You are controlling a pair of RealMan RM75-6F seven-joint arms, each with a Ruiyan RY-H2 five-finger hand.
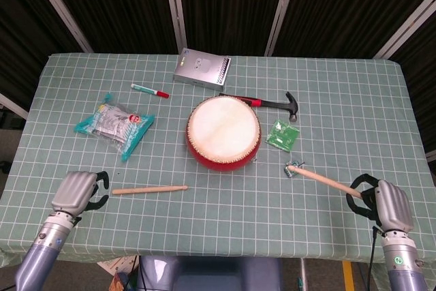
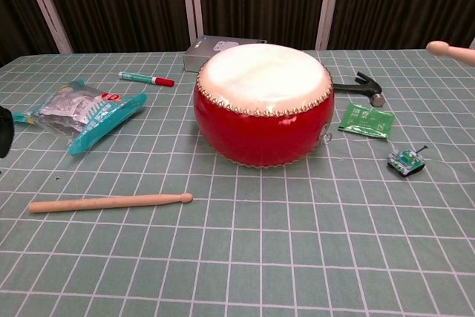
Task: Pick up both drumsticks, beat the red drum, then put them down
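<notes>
One drumstick [image 1: 320,179] is held tight by the right hand [image 1: 390,204] — the other drumstick [image 1: 149,189] is left on the tabletop [image 1: 225,223], just beside the left hand [image 1: 76,192], whose fingers [image 1: 101,180] are curled and empty.

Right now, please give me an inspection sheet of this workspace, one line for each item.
Surface: green checked tablecloth, flat.
Job's things: red drum upright at centre; one drumstick lying in front of it; second drumstick held raised at right.
Clutter: hammer, marker, snack packet, grey box, green sachet, small circuit board.
Hands: right hand grips second drumstick; left hand beside lying drumstick, holding nothing.
Cables: a black one hangs at the right wrist.
Surroundings: dark curtains.
</notes>
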